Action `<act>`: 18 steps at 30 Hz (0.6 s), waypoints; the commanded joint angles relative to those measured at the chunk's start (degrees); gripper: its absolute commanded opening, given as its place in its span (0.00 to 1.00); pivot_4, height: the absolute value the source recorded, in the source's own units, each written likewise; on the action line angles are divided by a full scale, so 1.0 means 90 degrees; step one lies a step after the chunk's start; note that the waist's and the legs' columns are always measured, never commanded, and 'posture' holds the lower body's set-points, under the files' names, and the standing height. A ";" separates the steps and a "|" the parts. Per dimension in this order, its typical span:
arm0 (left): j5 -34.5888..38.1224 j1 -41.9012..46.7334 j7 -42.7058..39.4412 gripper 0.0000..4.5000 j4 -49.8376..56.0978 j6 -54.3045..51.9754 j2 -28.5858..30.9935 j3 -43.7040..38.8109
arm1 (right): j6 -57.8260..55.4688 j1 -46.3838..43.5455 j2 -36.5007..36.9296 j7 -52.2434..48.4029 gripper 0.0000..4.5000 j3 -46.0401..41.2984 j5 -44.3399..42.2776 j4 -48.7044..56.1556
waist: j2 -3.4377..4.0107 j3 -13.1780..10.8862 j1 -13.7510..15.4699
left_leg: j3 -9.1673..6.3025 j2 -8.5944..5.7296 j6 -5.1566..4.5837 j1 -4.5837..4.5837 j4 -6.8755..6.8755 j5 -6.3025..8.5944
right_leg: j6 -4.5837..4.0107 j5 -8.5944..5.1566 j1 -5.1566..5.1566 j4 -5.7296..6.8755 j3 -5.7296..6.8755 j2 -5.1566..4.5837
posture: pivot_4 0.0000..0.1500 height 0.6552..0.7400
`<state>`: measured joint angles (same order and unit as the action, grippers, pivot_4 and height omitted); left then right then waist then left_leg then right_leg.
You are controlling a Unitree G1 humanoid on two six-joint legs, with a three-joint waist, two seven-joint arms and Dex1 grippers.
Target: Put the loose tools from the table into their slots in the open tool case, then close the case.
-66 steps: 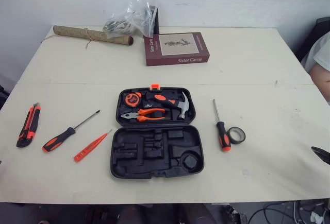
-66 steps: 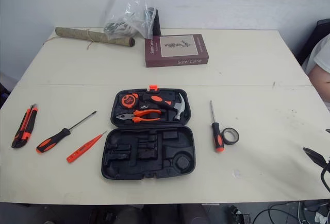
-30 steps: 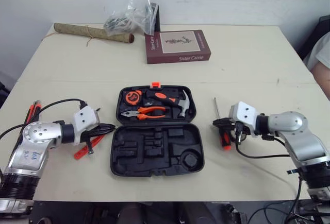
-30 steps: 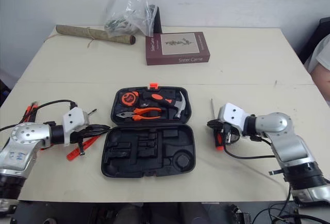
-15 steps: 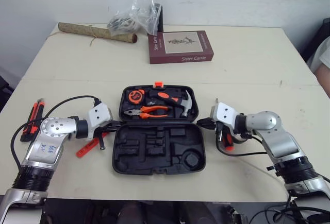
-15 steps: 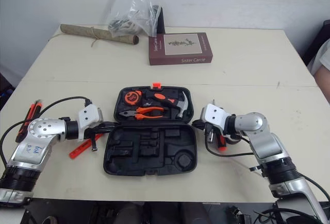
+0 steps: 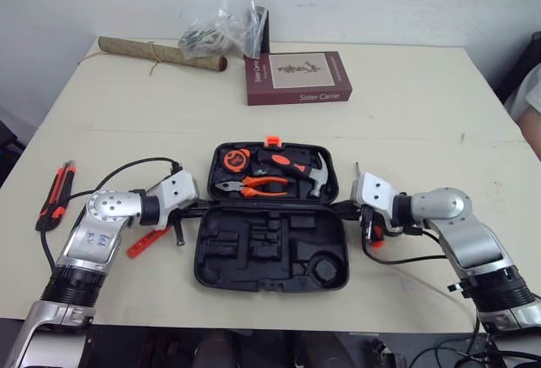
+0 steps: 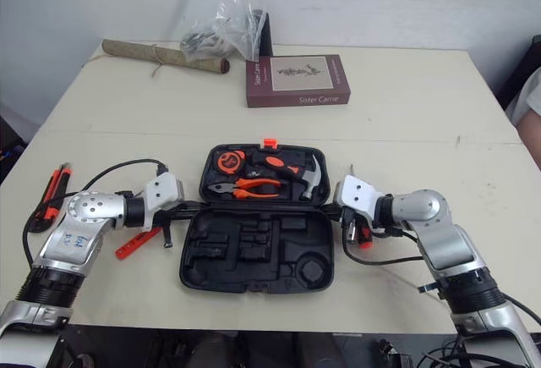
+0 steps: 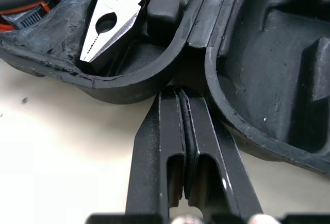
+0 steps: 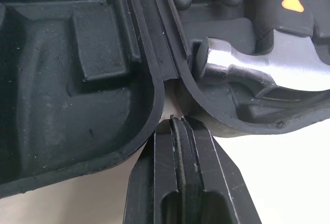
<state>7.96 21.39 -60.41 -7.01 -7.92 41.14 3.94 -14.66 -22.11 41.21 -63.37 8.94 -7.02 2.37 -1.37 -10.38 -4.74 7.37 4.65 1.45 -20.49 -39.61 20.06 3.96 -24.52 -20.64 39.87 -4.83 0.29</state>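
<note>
The black tool case (image 7: 270, 254) lies open in the middle of the table. Its far half holds a tape measure (image 7: 232, 161), orange-handled pliers (image 7: 254, 186) and a hammer (image 7: 314, 173); the near half's slots are bare. My left gripper (image 7: 199, 209) is shut, its tip at the left end of the hinge (image 9: 180, 92). My right gripper (image 7: 340, 209) is shut at the right end of the hinge (image 10: 178, 123). A utility knife (image 7: 55, 194) and an orange tester pen (image 7: 142, 243) lie to the left. An orange-handled screwdriver (image 7: 374, 234) lies partly under my right arm.
At the back of the table are a dark red book (image 7: 297, 78), a clear plastic bag (image 7: 221, 30) and a brown paper roll (image 7: 161, 53). A person's arm (image 7: 532, 118) shows at the right edge.
Both arms have come into view and moved inward from the loose tools to the two ends of the case hinge. The camera has shifted. Both grippers have closed.
</note>
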 commanded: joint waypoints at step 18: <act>0.1808 -0.3526 -0.0392 0.19 0.1256 -0.0349 0.1333 -0.4940 | -0.0378 0.1776 0.1606 -0.0650 0.22 -0.3829 -0.2053 0.0377 | -0.0003 -0.0001 0.0009 | -0.0021 -0.0004 -0.0002 0.0003 0.0025 -0.0002 | 0.0000 0.0000 0.0036 -0.0052 0.0007 0.0001 | 1.00 1.00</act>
<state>23.17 -9.80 -64.15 6.34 -11.07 52.08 -34.36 -19.17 -6.62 54.40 -68.90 -20.95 -24.83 7.90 -1.39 -10.40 -4.66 7.18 4.59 1.44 -20.43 -39.38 20.04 3.96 -24.52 -20.28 39.37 -4.76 0.31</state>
